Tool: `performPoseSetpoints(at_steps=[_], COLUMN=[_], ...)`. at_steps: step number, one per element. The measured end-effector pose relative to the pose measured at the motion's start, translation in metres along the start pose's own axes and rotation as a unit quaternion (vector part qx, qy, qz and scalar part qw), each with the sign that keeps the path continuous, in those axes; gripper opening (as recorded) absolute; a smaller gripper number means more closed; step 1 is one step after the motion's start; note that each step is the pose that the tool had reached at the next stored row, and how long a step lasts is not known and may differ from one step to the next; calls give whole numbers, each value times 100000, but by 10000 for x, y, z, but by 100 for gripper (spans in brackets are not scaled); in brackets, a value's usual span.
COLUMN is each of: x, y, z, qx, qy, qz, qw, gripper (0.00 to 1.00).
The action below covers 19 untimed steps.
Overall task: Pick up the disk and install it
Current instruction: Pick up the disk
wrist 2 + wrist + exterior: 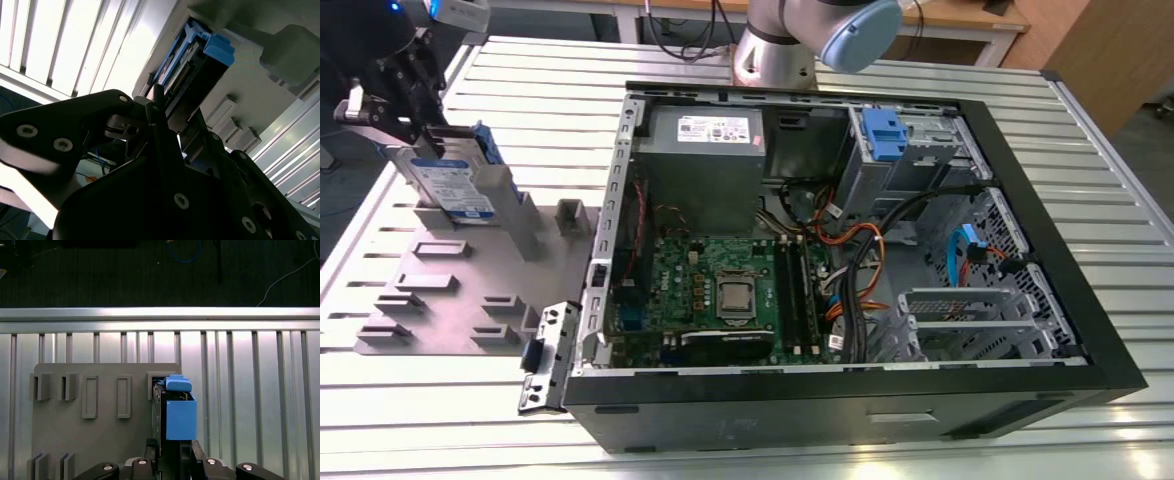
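Note:
The disk (454, 186) is a silver-grey drive with a white-and-blue label and a blue rail. It stands on edge at the far end of the grey fixture plate (440, 295), at the exterior view's left, outside the computer case (1067, 330). My black gripper (424, 145) sits at the disk's upper end with a finger on either side, shut on it. In the first wrist view the disk's blue rail (180, 417) runs out from my gripper (171, 452) over the plate (100, 440). The second wrist view shows the disk's edge (180, 70) past a dark finger (156, 107).
The open case lies on a slatted metal table (534, 90). Inside it are a grey power-supply box (704, 150), a motherboard (720, 290), loose cables (854, 250) and a bay holding a blue-tabbed unit (883, 135). The arm's base (781, 45) stands behind the case.

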<state>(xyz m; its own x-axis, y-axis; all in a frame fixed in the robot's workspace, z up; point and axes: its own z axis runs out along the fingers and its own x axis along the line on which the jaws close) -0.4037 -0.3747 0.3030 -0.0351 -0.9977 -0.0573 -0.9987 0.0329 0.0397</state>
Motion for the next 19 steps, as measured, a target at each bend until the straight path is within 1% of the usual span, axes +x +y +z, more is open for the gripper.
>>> performPoseSetpoints(at_steps=[9,14,19], x=[0,0,-2], y=[0,0,1], z=[0,0,-30], qx=[-5,-2,6], qy=[8,1,-7], qz=[6,11,14], qw=[100000,100000,100000], gripper=[36,35,35])
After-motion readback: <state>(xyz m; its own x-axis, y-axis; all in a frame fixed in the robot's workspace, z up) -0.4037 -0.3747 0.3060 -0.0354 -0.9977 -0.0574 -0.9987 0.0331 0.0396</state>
